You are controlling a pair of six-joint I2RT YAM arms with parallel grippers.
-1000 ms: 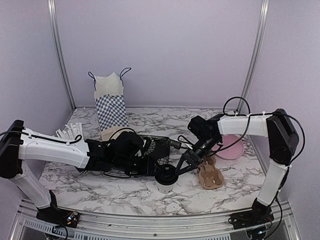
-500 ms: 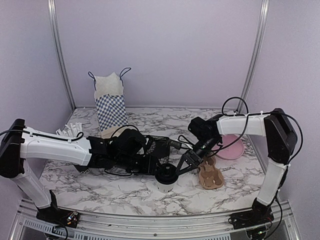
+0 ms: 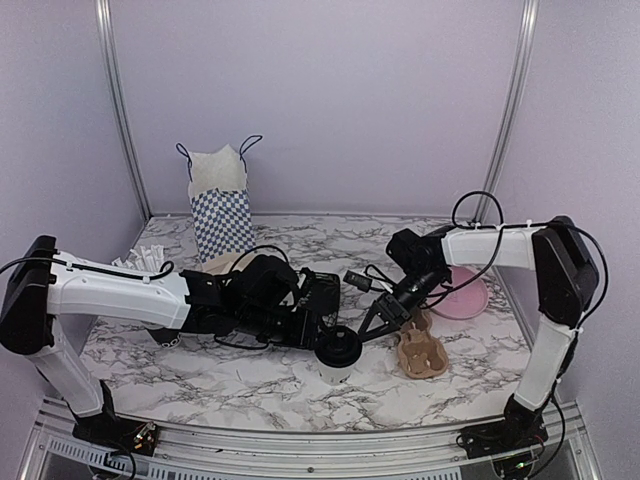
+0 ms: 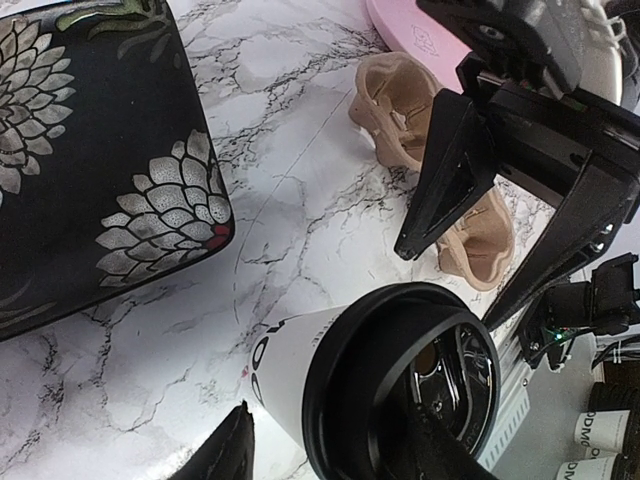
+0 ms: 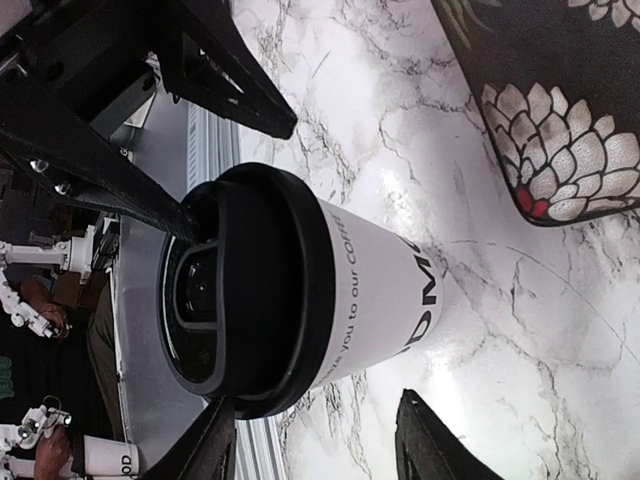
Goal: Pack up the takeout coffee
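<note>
Quick change from a second ago: the right claw (image 4: 447, 285) has backed off the cup (image 3: 338, 352) a little and opened slightly. The left arm has slid further in from the left, and the cup looks like it ended up a hair to the right.

Right now the cup stands upright on the desk (image 3: 230, 370), front and centre, lid on. It's just in front of the black case (image 4: 100, 150) and left of the tan carrier (image 3: 420, 350).

The left claw (image 4: 330, 440) is spread with a finger on each side of the cup. One finger clearly has marble showing between it and the cup wall. The other sits close to the lid and I can't tell if it touches, so it's framing the cup rather than pinching it.

The right claw is also spread, tips pointing at the lid rim from the carrier side and holding nothing.

My read is that this is a handoff-ish moment. The right arm was steadying the cup or pressing the lid and is now clearing out so the left can take over. The left comes in at a slant, with its fingers at the lid instead of the paper wall.

Next it needs to squeeze gently, since a paper cup dents easily. The checked bag (image 3: 222, 215) at the back and the carrier both look like possible places to pack it.
</note>
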